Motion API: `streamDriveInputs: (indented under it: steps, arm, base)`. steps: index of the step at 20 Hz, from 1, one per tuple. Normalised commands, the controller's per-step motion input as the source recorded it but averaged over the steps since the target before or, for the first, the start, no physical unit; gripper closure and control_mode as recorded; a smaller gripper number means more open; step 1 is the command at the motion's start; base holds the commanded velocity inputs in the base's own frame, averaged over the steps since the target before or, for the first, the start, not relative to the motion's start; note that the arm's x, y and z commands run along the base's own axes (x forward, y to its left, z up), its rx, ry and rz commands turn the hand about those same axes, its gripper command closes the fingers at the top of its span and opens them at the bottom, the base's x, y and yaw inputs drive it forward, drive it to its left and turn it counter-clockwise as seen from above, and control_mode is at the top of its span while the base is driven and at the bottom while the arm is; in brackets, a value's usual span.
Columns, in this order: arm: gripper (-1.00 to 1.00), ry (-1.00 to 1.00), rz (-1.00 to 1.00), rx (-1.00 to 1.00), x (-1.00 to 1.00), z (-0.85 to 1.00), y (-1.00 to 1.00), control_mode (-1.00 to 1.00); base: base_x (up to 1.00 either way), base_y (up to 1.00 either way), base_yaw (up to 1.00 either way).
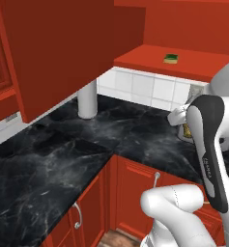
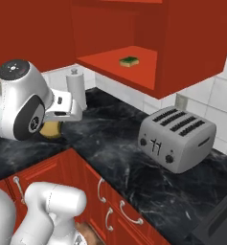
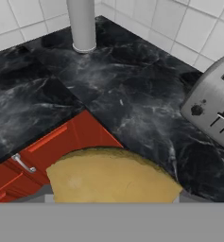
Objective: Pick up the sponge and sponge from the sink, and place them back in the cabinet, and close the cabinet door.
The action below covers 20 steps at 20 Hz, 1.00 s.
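Note:
My gripper [image 2: 53, 125] is shut on the tan-yellow sponge [image 3: 111, 177], which hangs above the corner of the black stone counter [image 3: 132, 99]. The same sponge [image 2: 49, 130] peeks out under the hand in the right base view, and as a sliver [image 1: 186, 129] in the left base view; it hides my fingertips in the hand view. The yellow-green sponge [image 1: 170, 58] with a black part lies on the red shelf [image 1: 150, 60] of the open cabinet; it shows again [image 2: 129, 61] from the right. The cabinet door [image 1: 53, 48] stands swung open to the left. The sink is out of view.
A silver toaster [image 2: 177, 139] stands on the counter to the right, against the white tiles. A white cylinder [image 1: 87, 99] rises at the back corner of the counter. Red base cupboards with silver handles [image 2: 107, 217] run below the counter edge.

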Motion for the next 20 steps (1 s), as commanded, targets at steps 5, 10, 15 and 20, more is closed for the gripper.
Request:
streamDriveInputs:
  steps: [5,10,15,20]
  arm:
    - [1.00,0.00,0.00,0.00,0.00,0.00,0.00,1.00]
    - [1.00,0.00,0.00,0.00,0.00,0.00,0.00,1.00]
    - [1.00,0.00,0.00,0.00,0.00,0.00,0.00,1.00]
    - [1.00,0.00,0.00,0.00,0.00,0.00,0.00,1.00]
  base:
    - [0.57,0.06,0.15]
    - [0.59,0.00,0.10]
    - [0.33,0.07,0.10]
    - [0.14,0.23,0.13]
